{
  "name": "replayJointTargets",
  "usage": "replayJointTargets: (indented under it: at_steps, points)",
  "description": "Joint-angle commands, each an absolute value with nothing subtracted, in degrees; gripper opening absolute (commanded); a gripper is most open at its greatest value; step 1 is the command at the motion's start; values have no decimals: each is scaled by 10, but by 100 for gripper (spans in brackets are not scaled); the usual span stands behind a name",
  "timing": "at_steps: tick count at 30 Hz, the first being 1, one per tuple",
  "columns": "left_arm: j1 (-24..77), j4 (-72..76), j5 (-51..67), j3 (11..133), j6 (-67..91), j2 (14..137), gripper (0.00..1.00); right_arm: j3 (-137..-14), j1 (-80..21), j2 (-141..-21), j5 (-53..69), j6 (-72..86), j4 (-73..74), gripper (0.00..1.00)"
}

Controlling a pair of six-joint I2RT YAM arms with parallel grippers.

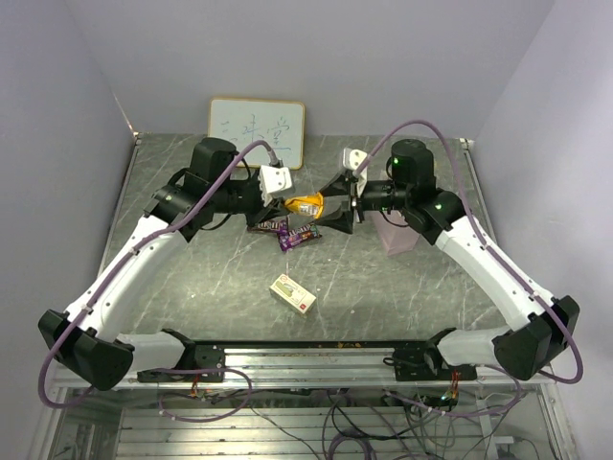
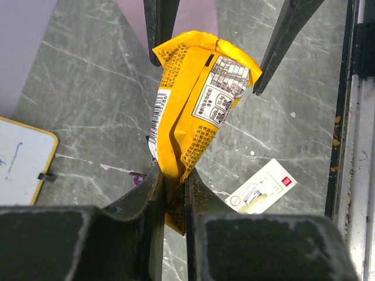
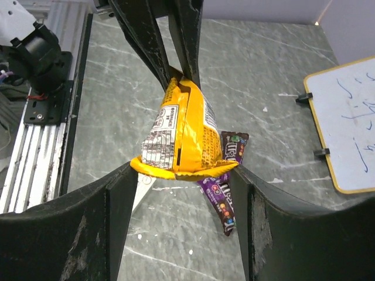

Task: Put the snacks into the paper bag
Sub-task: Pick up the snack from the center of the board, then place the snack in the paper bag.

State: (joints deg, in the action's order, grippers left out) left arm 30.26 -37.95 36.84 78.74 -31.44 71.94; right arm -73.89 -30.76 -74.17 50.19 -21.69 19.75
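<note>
We are watching a hand-over in mid-air. The yellow packet [image 2: 199, 99] is hanging between the two grippers, just left of the bag [image 1: 395, 240] and above the bench [image 1: 192, 278].

The left gripper [image 2: 174, 175] is pinching the packet's narrow end, its fingers nearly together with only the foil between them. The right gripper [image 3: 186, 168] is reaching wide across the broad sealed end, with a finger touching each edge of the seam. The seam is bowing a little, but we are not sure whether this is a grip yet, or how firmly the fingers are biting if it is.

The bag is sitting under the right forearm, partly hidden. We are not seeing into it, so we cannot tell whether any snack is inside.

The other things are lying outside the bag. The purple packet [image 3: 220, 196] and the brown packet [image 3: 235, 146] are lying touching each other on the bench, left of the bag and directly beneath the held packet. A small white box [image 1: 293, 293], possibly another snack, is lying farther from the bag, toward the arm bases.

So we are judging the task far from finished — one packet is on its way and at least two or three are waiting. For this packet, the right gripper needs to have a firm hold, the left gripper needs to let go, and the right arm needs to carry it over the bag's mouth and drop it in.
</note>
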Motion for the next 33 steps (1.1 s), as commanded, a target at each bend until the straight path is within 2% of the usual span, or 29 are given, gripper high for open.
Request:
replayJointTargets:
  at_steps: [1,7,12,15,20,26,28,31,33]
  points:
    - [307,-383,404,769,-295,711,10,-734,-327,-747,516,-235,161,63]
    - [307,-381,411,767,-296,718,10,-717,-332,-734,520,-230,150,52]
    - [307,-374,416,766,-288,722,11,-701,-332,-726,518,-226,143,36]
    - [307,-372,415,762,-285,720,15,-694,-331,-719,512,-223,142,24]
    - [307,-361,417,747,-277,710,30,-682,-326,-704,491,-216,141,10]
    - [304,-352,410,730,-276,682,50,-668,-268,-674,504,-165,129,0]
    - [300,-347,401,726,-275,670,57,-665,-238,-659,514,-143,128,0]
    - [291,-331,381,715,-260,649,75,-664,-188,-630,516,-110,129,0]
    - [285,-319,360,709,-249,637,82,-669,-156,-609,500,-96,143,0]
